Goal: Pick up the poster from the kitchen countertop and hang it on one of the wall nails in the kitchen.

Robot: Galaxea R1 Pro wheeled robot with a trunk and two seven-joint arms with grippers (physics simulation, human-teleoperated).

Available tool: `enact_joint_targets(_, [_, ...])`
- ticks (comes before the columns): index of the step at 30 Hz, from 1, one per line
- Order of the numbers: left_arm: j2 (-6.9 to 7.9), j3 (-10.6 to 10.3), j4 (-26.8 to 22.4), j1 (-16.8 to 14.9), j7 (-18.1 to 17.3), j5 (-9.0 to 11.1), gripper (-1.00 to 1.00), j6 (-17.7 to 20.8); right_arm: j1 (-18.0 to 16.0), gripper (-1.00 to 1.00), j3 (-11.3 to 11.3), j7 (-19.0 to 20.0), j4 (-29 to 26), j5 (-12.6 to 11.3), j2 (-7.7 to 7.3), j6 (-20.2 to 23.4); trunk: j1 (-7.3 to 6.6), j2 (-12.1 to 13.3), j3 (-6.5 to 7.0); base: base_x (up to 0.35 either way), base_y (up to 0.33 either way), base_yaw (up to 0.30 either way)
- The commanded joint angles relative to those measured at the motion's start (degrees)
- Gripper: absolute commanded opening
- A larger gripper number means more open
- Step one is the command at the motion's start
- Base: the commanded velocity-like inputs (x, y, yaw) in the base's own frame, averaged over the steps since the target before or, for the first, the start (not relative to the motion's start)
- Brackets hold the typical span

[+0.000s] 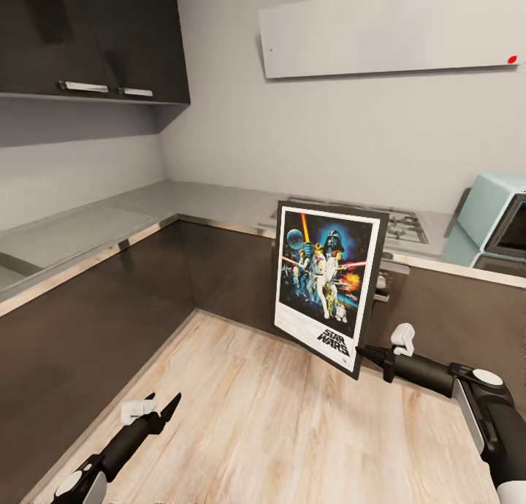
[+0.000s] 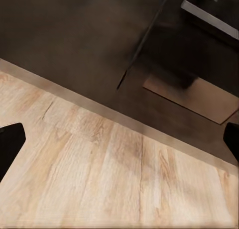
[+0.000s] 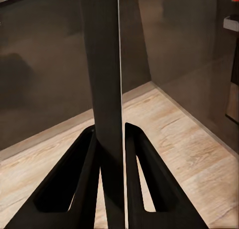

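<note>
Above the floor, right hand (image 1: 367,355) pinches upright poster (image 1: 329,283).

You've got even, soft light w/ no hard shadows; countertop (image 1: 95,226) is glossy and mirror-like, dark cabinets (image 2: 74,40) look murky, wrist views slightly soft.

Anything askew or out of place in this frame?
Only the black-framed Star Wars poster: it hangs tilted in mid-air before the dark cabinets, above the wooden floor, pinched at its lower right corner by the right gripper. The left gripper hangs open, holding nothing.
</note>
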Motion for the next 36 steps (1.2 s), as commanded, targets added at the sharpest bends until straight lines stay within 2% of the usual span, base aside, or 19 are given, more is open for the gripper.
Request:
enact_joint_targets(1, [0.02, 0.08, 0.10, -0.06, -0.37, 0.31, 1.00, -0.02, -0.05, -1.00, -0.10, 0.34, -0.07, 0.03, 0.03, 0.63, -0.01, -0.04, -0.02, -0.046, -0.049, 0.001])
enact_joint_targets(19, [0.11, 0.15, 2.38, -0.06, -0.20, 0.33, 1.00, -0.11, -0.05, -1.00, 0.01, 0.34, -0.08, 0.01, 0.03, 0.54, -0.01, -0.04, 1.51, -0.006, -0.007, 0.000])
enact_joint_targets(36, [0.11, 0.15, 2.38, -0.06, -0.20, 0.31, 1.00, -0.11, -0.05, -1.00, 0.01, 0.34, -0.04, 0.01, 0.03, 0.46, -3.74, 6.78, 4.73, 0.000, 0.000, 0.000])
